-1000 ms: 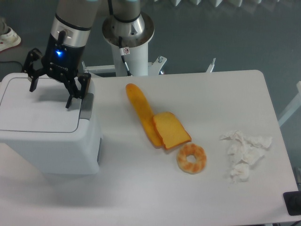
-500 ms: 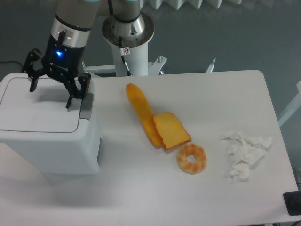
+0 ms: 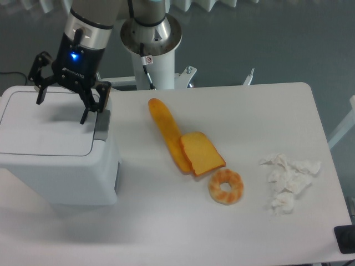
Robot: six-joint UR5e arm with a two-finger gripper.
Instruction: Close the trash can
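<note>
The trash can is a large white boxy bin at the left of the table, and its flat lid lies down flush on top. A grey latch tab sits on its right rim. My gripper hangs a little above the lid's far half, black fingers spread open and pointing down, holding nothing. Its right finger is just above the latch tab.
On the white table lie a long orange bread loaf, a yellow slice, a glazed doughnut and crumpled white tissue at the right. The robot's white base post stands behind the table.
The gripper has risen slightly off the lid and shifted a little right; the lid stays flat and shut.
</note>
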